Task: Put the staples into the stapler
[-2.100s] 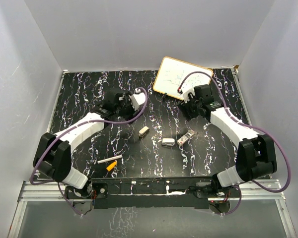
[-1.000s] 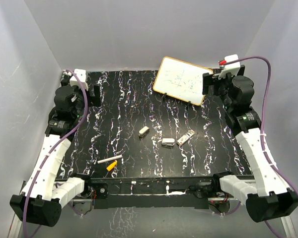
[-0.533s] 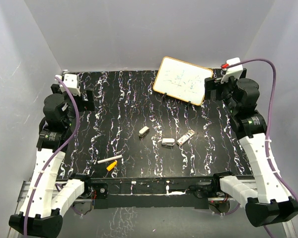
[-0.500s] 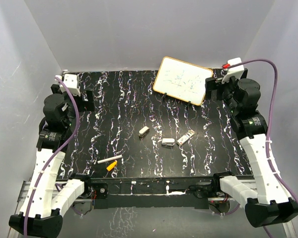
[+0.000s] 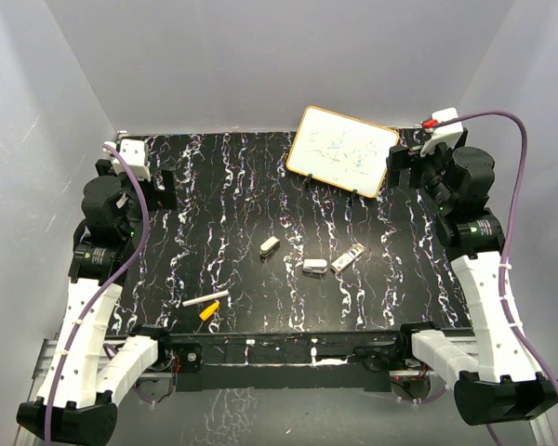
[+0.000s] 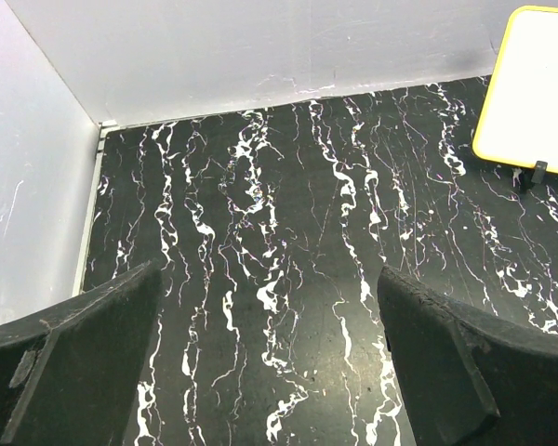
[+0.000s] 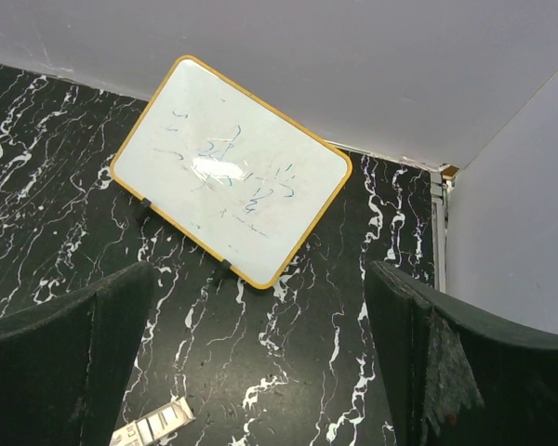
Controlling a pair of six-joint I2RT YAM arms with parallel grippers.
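The stapler (image 5: 314, 267), small, white and light grey, lies on the black marbled table (image 5: 232, 186) near the middle. Beside it to the right is a slim striped white box (image 5: 348, 257) (image 7: 153, 427); a small beige block (image 5: 270, 245) lies to its left. I cannot tell which of these holds the staples. My left gripper (image 5: 163, 189) (image 6: 270, 274) hangs high over the far left of the table, open and empty. At the far right, beside the whiteboard, my right gripper (image 5: 400, 167) (image 7: 259, 269) is raised too, open and empty. Both are far from the stapler.
A yellow-framed whiteboard (image 5: 342, 150) (image 7: 228, 167) leans at the back right. A white stick (image 5: 205, 299) and an orange piece (image 5: 208, 310) lie near the front left. Grey walls close in the table on three sides.
Both arms have lifted off the table's middle and swung out to the left and right sides. In the last half second only the right arm drifted slightly further right. The objects have not moved.
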